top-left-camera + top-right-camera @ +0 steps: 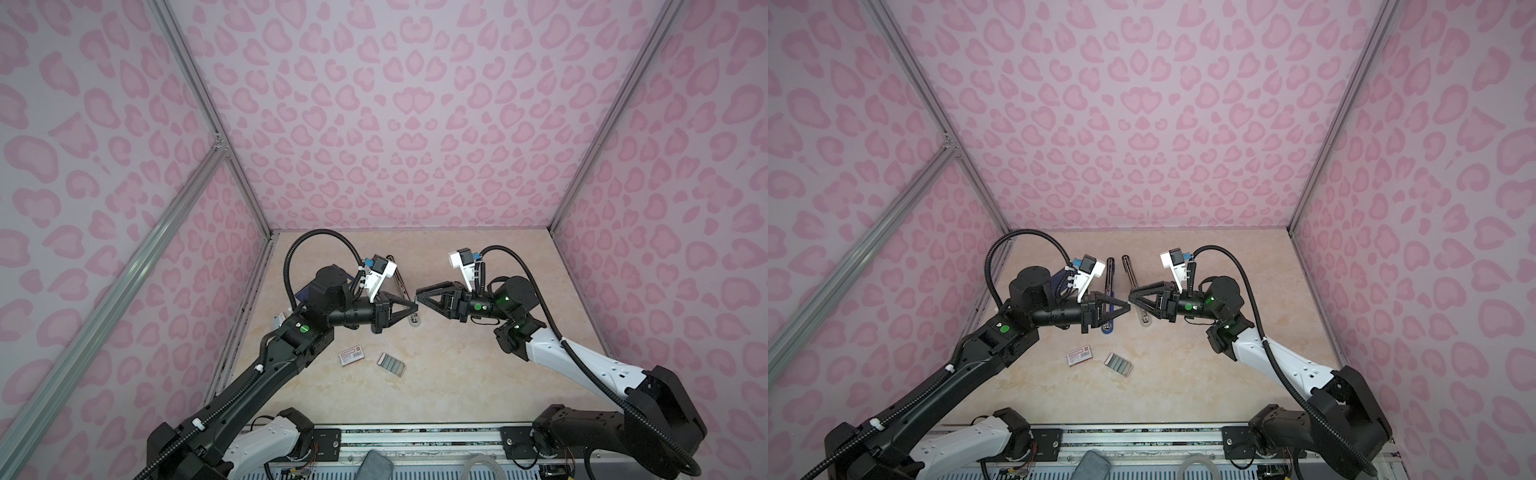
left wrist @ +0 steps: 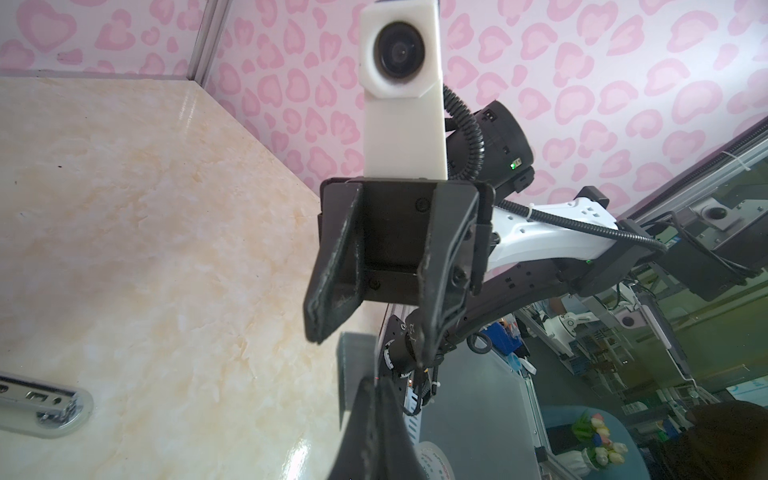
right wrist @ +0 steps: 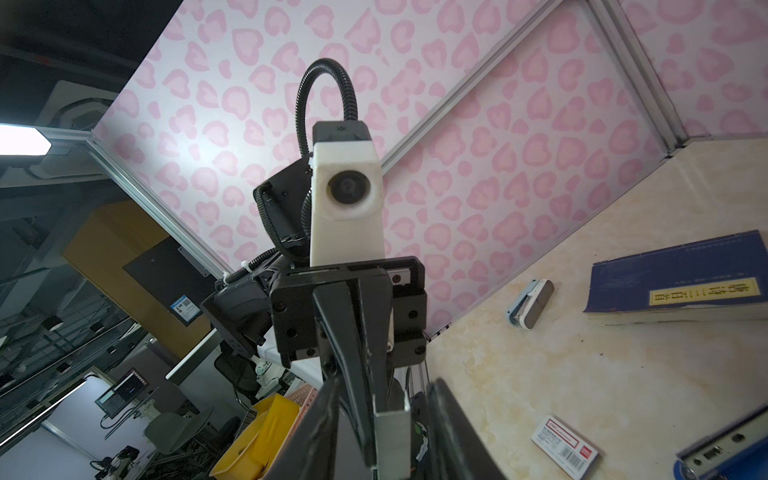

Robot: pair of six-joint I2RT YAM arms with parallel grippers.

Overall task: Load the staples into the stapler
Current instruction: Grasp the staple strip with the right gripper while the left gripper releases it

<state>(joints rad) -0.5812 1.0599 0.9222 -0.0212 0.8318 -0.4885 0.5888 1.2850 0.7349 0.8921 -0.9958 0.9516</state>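
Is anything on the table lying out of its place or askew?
The tray of staples lies out of its sleeve, apart from it and turned askew on the table. Nothing looks spilled or damaged.

Black-white arms (image 1: 266, 374), ribbed black cables (image 1: 286, 270).

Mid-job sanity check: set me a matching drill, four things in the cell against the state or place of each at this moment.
Things:
1 left end effector
2 right end effector
3 white sleeve
4 staple tray

States or places:
A lies on the table, red label up
B jaws apart
C shut on a silvery staple strip
D on the table, right of the sleeve in both top views

Pairs: 1-C, 2-B, 3-A, 4-D
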